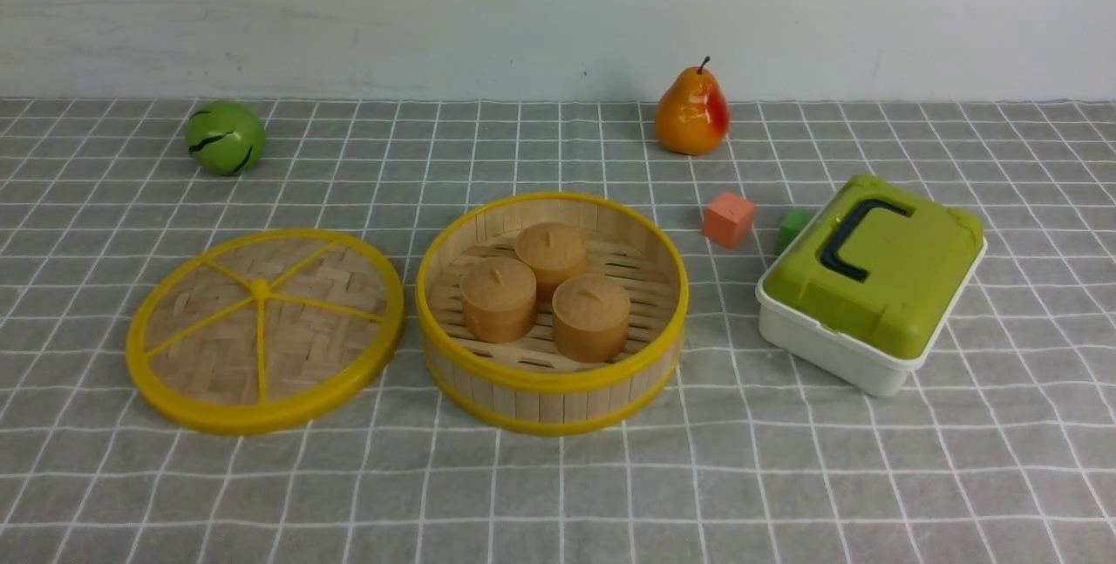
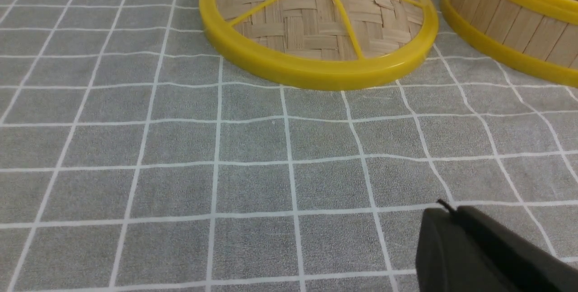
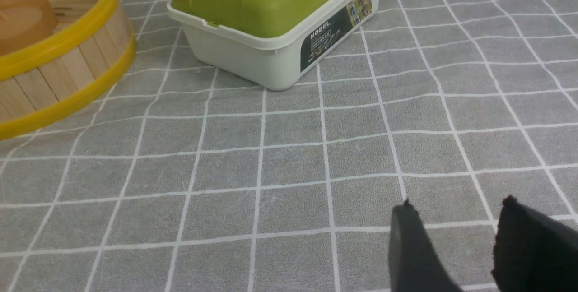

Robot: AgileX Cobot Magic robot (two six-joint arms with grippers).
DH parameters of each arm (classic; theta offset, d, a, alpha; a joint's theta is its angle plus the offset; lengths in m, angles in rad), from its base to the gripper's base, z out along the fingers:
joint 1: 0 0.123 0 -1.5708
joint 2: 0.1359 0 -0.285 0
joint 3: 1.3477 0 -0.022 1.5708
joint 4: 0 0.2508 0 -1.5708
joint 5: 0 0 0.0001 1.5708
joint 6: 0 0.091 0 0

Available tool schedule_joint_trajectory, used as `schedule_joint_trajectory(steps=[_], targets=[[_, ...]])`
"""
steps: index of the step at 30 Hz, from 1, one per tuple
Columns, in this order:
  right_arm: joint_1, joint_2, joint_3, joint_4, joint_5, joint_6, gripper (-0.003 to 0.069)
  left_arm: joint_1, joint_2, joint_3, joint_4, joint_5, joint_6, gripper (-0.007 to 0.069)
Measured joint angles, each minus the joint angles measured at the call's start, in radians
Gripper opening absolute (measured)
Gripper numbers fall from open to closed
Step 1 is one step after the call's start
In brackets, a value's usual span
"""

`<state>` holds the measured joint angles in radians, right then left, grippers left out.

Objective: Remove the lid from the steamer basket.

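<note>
Lid [image 1: 264,330] already off, ahead of my left gripper [image 2: 492,251], which is shut and empty; looks light, stiff, I'd grip the rim; right fingers [image 3: 413,247] parted, empty

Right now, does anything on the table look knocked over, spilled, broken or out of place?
Nothing stands out. The lid lies flat on the cloth beside the steamer basket, apart from it. The three buns stand upright inside the basket. The green-lidded box is closed and sits skewed to the grid lines.

White wall [image 1: 558,15], grey checked tablecloth [image 1: 558,494]
</note>
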<state>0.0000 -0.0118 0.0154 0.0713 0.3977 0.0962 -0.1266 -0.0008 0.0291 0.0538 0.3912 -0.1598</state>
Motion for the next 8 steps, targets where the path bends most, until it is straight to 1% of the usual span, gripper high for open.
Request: schedule_joint_trajectory(steps=[8], targets=[[0.000,0.000,0.000,0.000,0.000,0.000,0.0242,0.000,0.000,0.000,0.000,0.000,0.000,0.0019]])
